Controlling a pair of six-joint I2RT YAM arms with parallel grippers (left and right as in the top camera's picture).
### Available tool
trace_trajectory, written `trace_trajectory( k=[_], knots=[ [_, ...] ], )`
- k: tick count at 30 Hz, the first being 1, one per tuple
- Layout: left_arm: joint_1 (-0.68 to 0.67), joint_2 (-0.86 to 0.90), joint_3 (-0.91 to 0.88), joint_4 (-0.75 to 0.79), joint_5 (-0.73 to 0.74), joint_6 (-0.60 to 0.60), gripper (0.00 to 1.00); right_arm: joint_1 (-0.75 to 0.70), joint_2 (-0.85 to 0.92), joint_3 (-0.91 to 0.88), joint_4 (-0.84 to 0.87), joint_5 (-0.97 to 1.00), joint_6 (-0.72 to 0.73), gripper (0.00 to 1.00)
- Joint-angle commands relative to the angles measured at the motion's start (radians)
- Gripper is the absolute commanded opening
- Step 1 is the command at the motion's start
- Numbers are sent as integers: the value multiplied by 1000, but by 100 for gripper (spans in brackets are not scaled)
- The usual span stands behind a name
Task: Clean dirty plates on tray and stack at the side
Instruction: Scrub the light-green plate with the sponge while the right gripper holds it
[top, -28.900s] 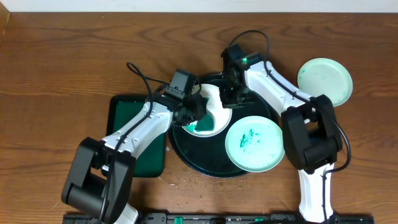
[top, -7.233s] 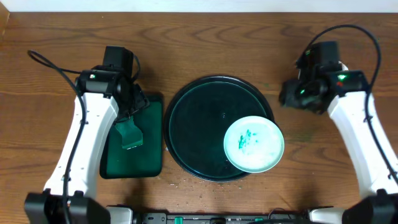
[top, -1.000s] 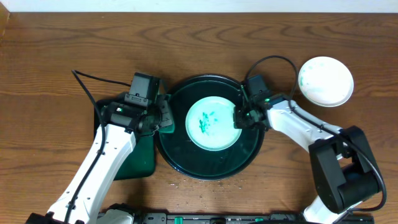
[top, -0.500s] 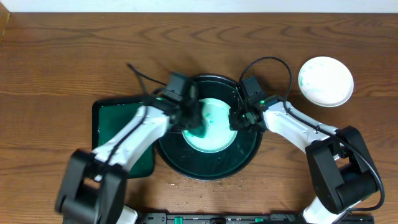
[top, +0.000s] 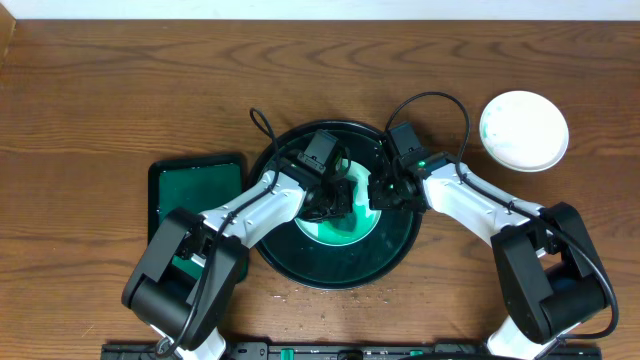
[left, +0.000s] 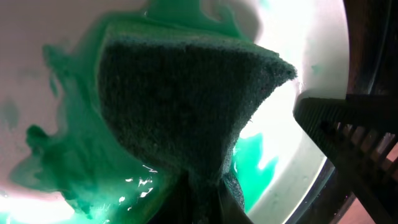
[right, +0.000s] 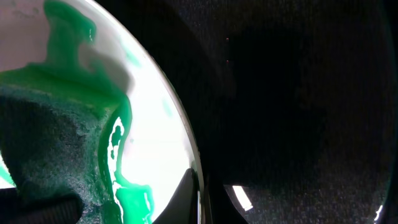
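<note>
One white plate (top: 345, 232) smeared with teal-green lies in the middle of the round dark tray (top: 300, 265). My left gripper (top: 335, 200) is shut on a dark green sponge (left: 180, 106), which is pressed flat onto the plate (left: 37, 56) amid wet green smears. My right gripper (top: 378, 192) is shut on the plate's right rim. The right wrist view shows that rim (right: 186, 149) pinched between the two fingers, with the sponge (right: 50, 137) at lower left. The upper-left part of the plate is hidden under the left gripper in the overhead view.
A clean-looking white plate (top: 523, 130) sits on the wood at the upper right, off the tray. A rectangular dark green tray (top: 195, 200) lies left of the round tray. Small crumbs dot the table near the front edge (top: 290, 293).
My left gripper has swept the sponge rightward, from the tray's left rim onto the middle of the plate. The green marks are now smeared wet. The right gripper has kept its hold on the rim.
</note>
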Motion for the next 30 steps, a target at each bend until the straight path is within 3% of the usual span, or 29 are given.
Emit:
trace_trajectory(
  k=[1,5,11,18,20,25,30],
  knots=[
    [3,65,-10,-32,-79,-75,7,36,43,-20,-24,-58,4,1],
    [56,65,-10,-112,-257,-101,7,36,43,-20,-24,-58,4,1],
    [123,65,-10,-215,-411,-110,7,36,43,-20,-23,-58,4,1],
    [122,65,-10,-274,-448,-116,7,36,43,-20,-23,-58,4,1],
    [114,65,-10,-268,-379,-68,7,36,43,-20,-23,-58,4,1],
    [82,65,-9,-167,23,185,7,36,43,-20,-23,-58,3,1],
    [39,65,-9,-72,203,208,7,36,43,-20,-24,-58,4,1]
  ],
)
